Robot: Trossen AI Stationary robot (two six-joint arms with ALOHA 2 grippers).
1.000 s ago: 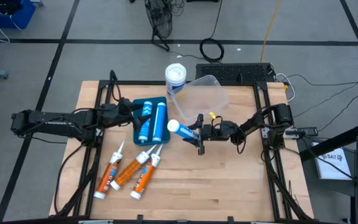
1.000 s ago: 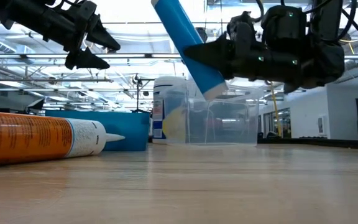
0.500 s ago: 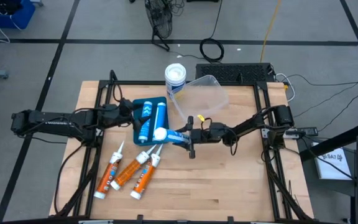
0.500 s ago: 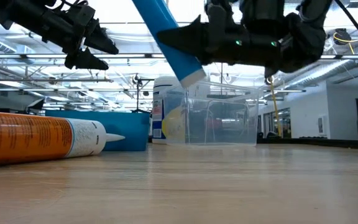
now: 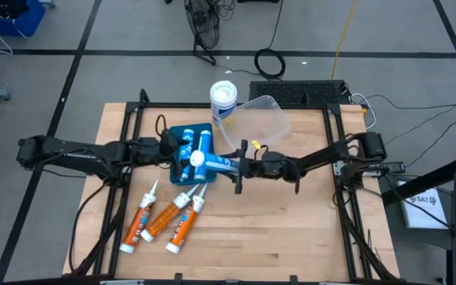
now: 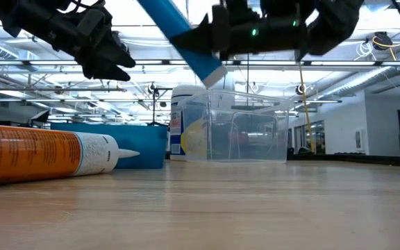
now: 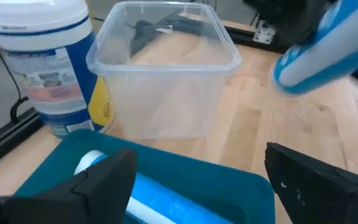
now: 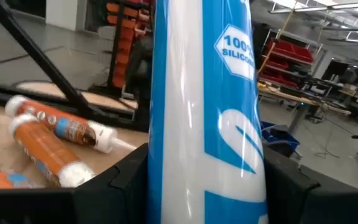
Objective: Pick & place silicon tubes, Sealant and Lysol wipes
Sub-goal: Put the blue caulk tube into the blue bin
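A pale wooden table [image 5: 291, 229] with black rails along its edges is standing on a grey floor crossed by dark lines, cables trailing at the table's 12 o'clock side. In the low view, a big hall with ceiling trusses and strip lights is showing beyond the tabletop.

The right gripper [image 5: 240, 165] is reaching in from 3 o'clock and clenching a blue silicone tube [image 5: 212, 161] around its body. It is carrying the tube above the table, white end pointing toward 9 o'clock over the edge of the teal tray [image 5: 176, 131]. In the right wrist view the glossy blue cylinder [image 8: 205, 112] is filling the frame between the dark fingers.

The left gripper [image 5: 167, 146] is hovering over the tray's 9 o'clock side with its jaws parted, holding nothing; the carried tube's white end lies just at its 3 o'clock. Two more blue tubes [image 5: 194, 150] are lying side by side in the tray.

The Lysol wipes [image 5: 223, 100], an upright canister with a round white lid, is standing at the tray's 1 o'clock, touching or nearly touching a clear plastic tub [image 5: 261, 120]. Three orange sealant tubes [image 5: 163, 219] with white nozzles are lying at the tray's 6 o'clock, fanned across the wood.
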